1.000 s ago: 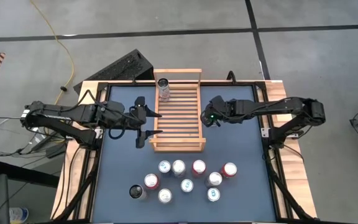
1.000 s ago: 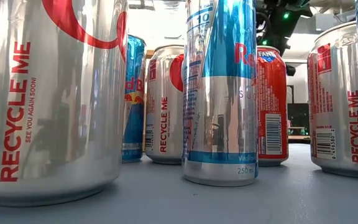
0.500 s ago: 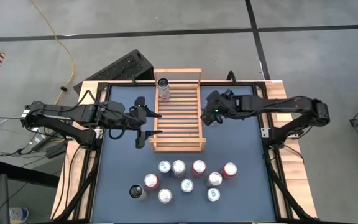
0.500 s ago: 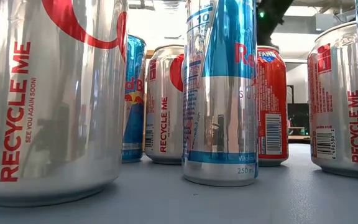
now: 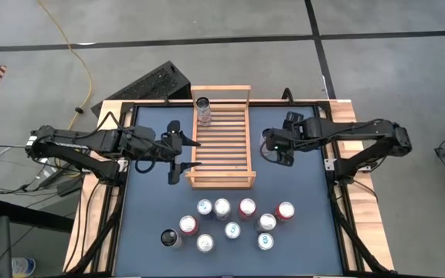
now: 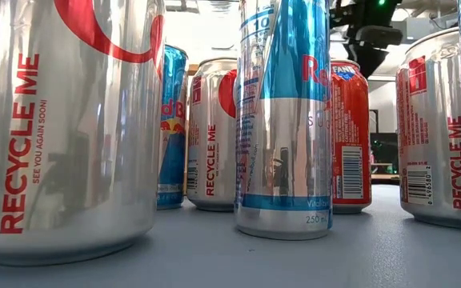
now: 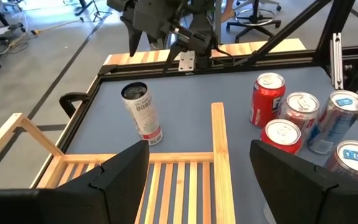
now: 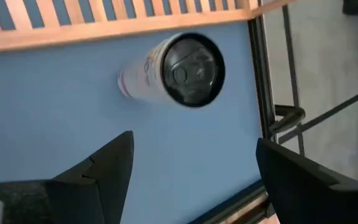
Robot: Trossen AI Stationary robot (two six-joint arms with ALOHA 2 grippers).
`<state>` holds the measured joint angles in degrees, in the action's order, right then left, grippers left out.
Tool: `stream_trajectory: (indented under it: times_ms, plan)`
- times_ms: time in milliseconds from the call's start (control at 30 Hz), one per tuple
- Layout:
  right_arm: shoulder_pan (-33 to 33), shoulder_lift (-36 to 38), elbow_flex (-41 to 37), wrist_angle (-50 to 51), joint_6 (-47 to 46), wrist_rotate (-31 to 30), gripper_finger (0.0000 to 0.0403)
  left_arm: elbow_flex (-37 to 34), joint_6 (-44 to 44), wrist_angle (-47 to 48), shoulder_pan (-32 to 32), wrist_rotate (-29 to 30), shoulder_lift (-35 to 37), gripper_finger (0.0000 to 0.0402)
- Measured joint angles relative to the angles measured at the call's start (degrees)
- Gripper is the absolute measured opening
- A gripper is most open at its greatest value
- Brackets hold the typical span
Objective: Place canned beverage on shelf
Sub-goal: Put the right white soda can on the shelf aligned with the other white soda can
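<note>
Right hand [image 5: 279, 152] hovers fingers apart at the shelf's [image 5: 221, 139] three o'clock, holding nothing; left hand [image 5: 178, 154] waits at nine, parted. Cans [image 5: 232, 222] cluster at six: rigid, slick, probably dentable, so grip mid-body.

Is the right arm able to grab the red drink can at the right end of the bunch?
Probably yes. The right gripper hangs open near a standing can; the red drink can stands at the bunch's edge, nothing between.
</note>
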<state>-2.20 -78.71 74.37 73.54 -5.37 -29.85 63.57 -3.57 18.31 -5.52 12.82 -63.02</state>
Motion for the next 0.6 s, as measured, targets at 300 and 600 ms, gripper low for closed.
stream_trajectory:
  times_ms: [300, 600]
  plan:
    - [-0.7, -1.2, 0.0, -4.2, 8.7, 0.0, 0.0311, 0.0, -0.2, 0.0, 0.0, 0.0, 0.0, 0.0268]
    - [-3.4, -0.5, -0.1, -4.4, 8.4, 7.9, 0.0311, 0.0, -0.2, 0.3, 0.0, 0.0, 0.0, 0.0268]
